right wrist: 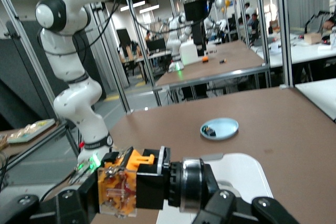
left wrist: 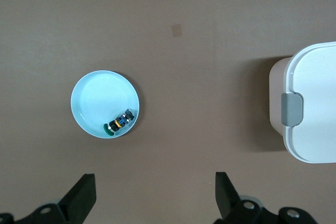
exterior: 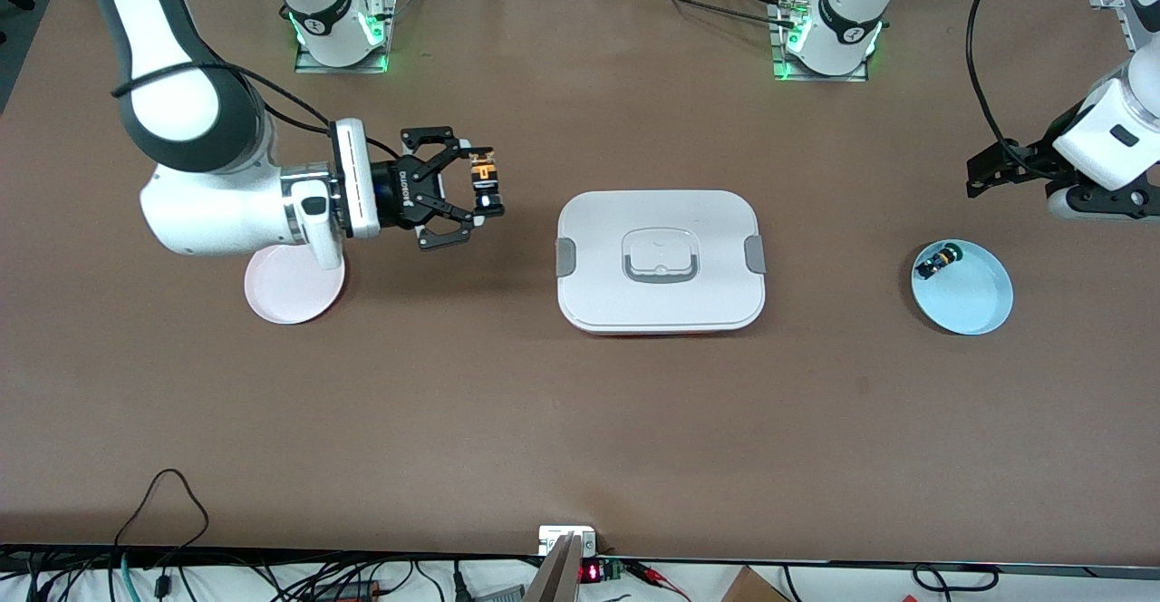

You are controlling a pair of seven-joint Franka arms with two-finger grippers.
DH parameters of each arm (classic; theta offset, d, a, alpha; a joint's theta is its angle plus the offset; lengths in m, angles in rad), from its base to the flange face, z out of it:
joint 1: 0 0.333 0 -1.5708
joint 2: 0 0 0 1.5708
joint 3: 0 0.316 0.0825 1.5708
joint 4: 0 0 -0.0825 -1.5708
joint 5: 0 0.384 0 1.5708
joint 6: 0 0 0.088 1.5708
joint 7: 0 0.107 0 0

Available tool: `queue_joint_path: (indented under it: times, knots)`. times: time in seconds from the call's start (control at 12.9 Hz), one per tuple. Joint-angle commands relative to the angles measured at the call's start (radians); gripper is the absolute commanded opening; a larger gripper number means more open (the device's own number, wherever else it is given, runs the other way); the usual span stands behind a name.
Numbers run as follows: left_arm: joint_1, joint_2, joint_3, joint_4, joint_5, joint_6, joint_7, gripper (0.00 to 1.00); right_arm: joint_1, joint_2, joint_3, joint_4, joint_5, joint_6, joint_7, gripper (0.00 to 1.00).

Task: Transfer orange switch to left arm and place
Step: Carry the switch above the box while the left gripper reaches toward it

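My right gripper [exterior: 487, 190] is shut on the orange switch [exterior: 485, 179] and holds it in the air over the table between the pink plate and the white box [exterior: 661, 260], pointing sideways toward the box. In the right wrist view the switch [right wrist: 136, 182] fills the gap between the jaws, orange body and black collar showing. My left gripper [exterior: 983, 176] is open and empty, up over the table near the left arm's end, above the light blue plate. In the left wrist view its fingertips [left wrist: 83, 195] stand wide apart with bare table between them.
A pink plate [exterior: 292, 286] lies under the right arm. A light blue plate [exterior: 962, 286] holds a small black switch with a green cap [exterior: 933, 264]; both also show in the left wrist view [left wrist: 105, 104]. The box's clipped end [left wrist: 310, 111] shows there too.
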Motion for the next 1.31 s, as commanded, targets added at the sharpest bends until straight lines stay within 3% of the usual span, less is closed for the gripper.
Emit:
queue_joint_path:
  times: [0.0,0.23,0.62,0.77,1.0,1.24]
  knots:
    - [0.005,0.014,0.0,0.03,-0.027,-0.024,0.019,1.0,0.053,-0.021,0.0,-0.018,0.128,0.091,-0.017,0.09]
    - [0.003,0.041,0.0,0.035,-0.153,-0.105,0.022,1.0,0.119,-0.02,0.0,-0.018,0.225,0.224,-0.031,0.09]
    - [0.111,0.096,0.009,0.018,-0.768,-0.279,0.025,1.0,0.22,-0.015,0.0,-0.018,0.312,0.361,-0.029,0.09]
    - [0.114,0.155,0.002,0.016,-0.933,-0.347,0.032,1.0,0.239,-0.006,0.0,-0.015,0.346,0.358,-0.028,0.09]
    - [0.071,0.253,-0.038,-0.063,-1.218,-0.28,0.229,1.0,0.279,0.0,0.0,-0.009,0.38,0.364,-0.032,0.09]
    - [0.066,0.333,-0.153,-0.113,-1.428,-0.211,0.353,1.0,0.28,0.012,0.0,-0.007,0.379,0.387,-0.043,0.09]
